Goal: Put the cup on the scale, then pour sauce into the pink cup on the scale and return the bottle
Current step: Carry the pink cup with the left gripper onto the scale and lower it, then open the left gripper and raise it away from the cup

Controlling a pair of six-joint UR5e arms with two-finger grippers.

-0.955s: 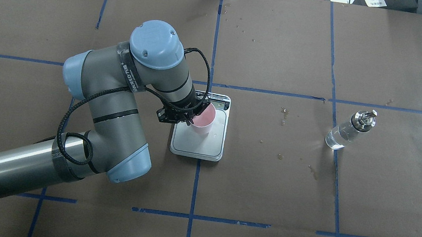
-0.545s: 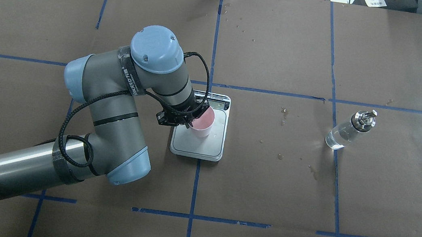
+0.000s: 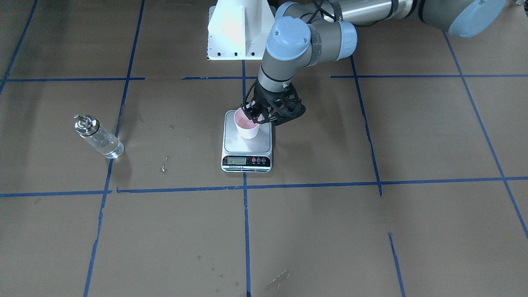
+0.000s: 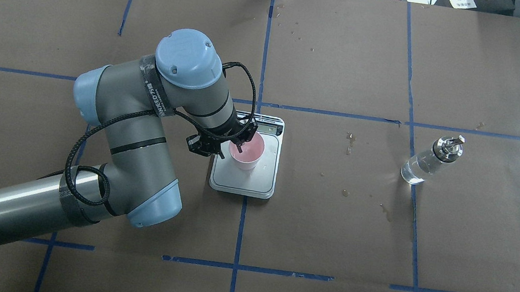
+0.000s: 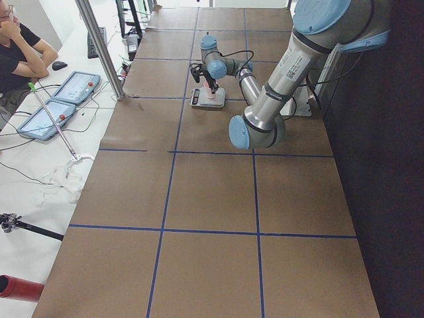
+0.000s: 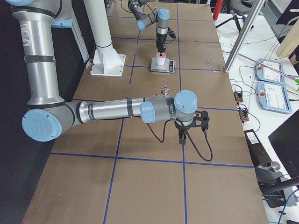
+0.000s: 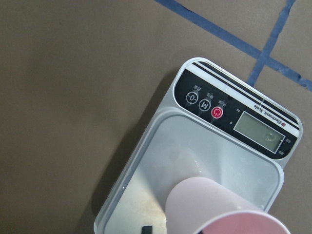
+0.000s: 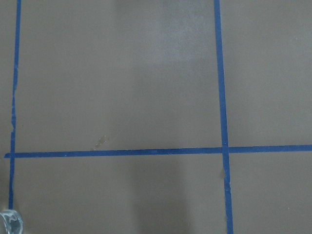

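Observation:
The pale pink cup [image 4: 248,153] stands on the scale's steel platform [image 4: 245,182], near its middle. It also shows in the front view [image 3: 246,127] and the left wrist view [image 7: 219,209]. My left gripper [image 4: 235,149] is at the cup's left rim, one finger inside and one outside, and is opening around the cup wall. The glass bottle [image 4: 431,161] with its metal spout stands upright far to the right, holding clear liquid. My right gripper [image 6: 183,135] hovers over bare paper near the bottle [image 6: 164,88]; it is wide open.
Brown paper with blue tape lines covers the table. Dried spill marks [image 4: 351,140] lie between scale and bottle. The white robot base [image 3: 239,33] stands on the near side of the scale. An operator [image 5: 16,40] sits beyond the table's far side with tablets.
My left arm has shifted slightly left and toward the robot. The cup has moved a little with it, and more of its pink inside shows. The bottle has not moved.

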